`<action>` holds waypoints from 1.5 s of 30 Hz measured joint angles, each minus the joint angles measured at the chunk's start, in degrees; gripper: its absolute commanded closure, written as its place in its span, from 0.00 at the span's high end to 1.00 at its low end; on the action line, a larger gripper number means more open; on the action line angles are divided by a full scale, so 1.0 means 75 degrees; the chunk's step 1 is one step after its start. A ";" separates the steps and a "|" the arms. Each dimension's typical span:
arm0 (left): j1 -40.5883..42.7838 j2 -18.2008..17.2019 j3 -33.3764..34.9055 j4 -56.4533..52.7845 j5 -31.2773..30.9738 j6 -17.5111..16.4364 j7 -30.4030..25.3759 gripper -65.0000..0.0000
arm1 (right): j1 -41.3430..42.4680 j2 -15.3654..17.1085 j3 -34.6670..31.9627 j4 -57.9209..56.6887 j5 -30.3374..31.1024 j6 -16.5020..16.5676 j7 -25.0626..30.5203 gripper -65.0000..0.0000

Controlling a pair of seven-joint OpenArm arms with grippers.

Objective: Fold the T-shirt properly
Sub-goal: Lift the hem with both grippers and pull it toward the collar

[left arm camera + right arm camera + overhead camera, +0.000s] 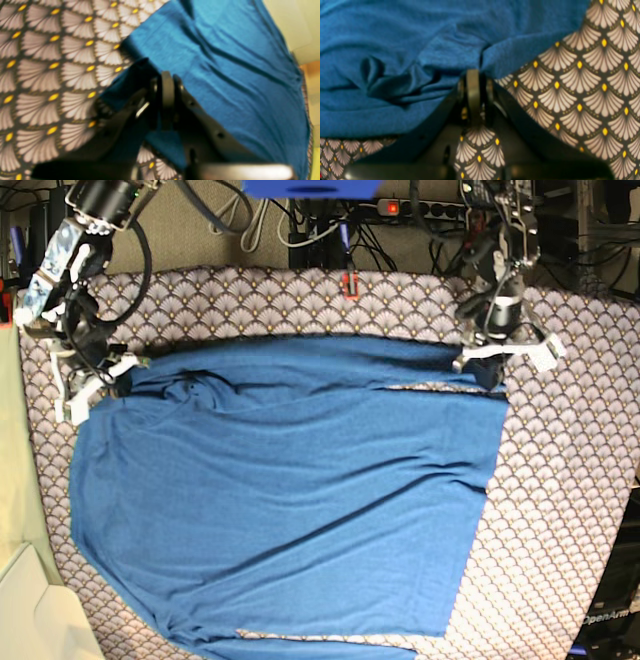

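Both grippers, left [168, 82] and right [473, 82], clamp the T-shirt [290, 500] edge; thin pinches could slip, dropping the fold.

My table is covered by a cloth [580, 480] with a scallop pattern, pale fans on dark lines with a small yellow dot at each tip. Directly on the cloth lies the shirt [290, 500], plain blue, spread wide and mostly flat, with long creases running across it. The shirt fills the middle and left of the cloth; bare cloth shows in a broad band on the right, a strip along the far edge and a narrow margin on the left. The shirt's far edge is folded over into a band, bunched at its left end.
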 measured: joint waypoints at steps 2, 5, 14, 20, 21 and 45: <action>-0.0079 0.0003 -0.0012 -0.0003 0.0003 0.0012 0.0297 0.01 | 0.0029 0.0003 0.0009 0.0000 -0.0032 0.0000 -0.0023 0.00; -0.0178 0.0003 -0.0012 0.0000 0.0000 0.0000 0.0326 0.01 | 0.0093 0.0003 0.0012 0.0000 -0.0026 0.0000 -0.0015 0.00; -0.0522 -0.0154 -0.0026 0.0676 0.0023 0.0003 0.0466 0.01 | 0.0181 0.0108 0.0032 0.0003 -0.0029 0.0000 -0.0017 0.00; -0.0650 -0.0187 -0.0032 0.0731 0.0026 0.0015 0.0452 0.01 | 0.0315 0.0105 0.0026 0.0000 -0.0026 0.0000 -0.0015 0.00; -0.0697 -0.0187 -0.0032 0.0720 0.0026 0.0012 0.0466 0.01 | 0.0315 0.0105 0.0020 0.0000 -0.0026 0.0000 -0.0020 0.00; -0.1341 -0.0152 -0.0259 0.0294 0.0020 -0.0012 0.0460 0.01 | 0.1075 0.0356 -0.0041 -0.0035 -0.0058 -0.0026 -0.0152 0.00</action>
